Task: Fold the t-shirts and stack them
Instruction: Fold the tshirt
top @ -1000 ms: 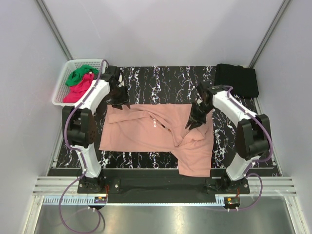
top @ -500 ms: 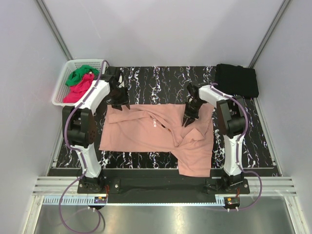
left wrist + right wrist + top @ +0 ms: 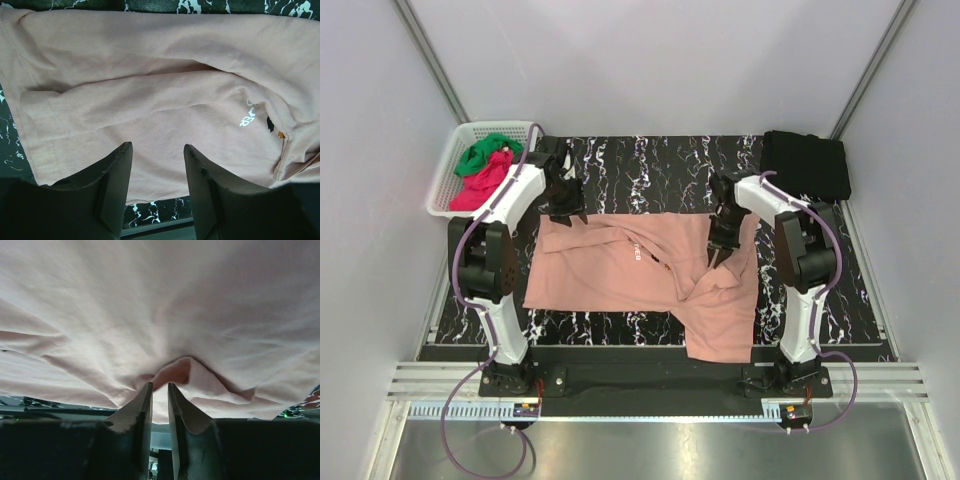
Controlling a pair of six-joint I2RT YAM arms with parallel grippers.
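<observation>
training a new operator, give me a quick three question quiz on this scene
1. True or false: the left gripper is clamped on the pink t-shirt.
2. Where is the black t-shirt? A in the basket; B far right corner of the table; C under the pink t-shirt.
3. Fill in: the basket holds a green t-shirt and a ___ one.
Key: 1 false, its jaws stand open above the cloth; 2 B; 3 magenta-red.
</observation>
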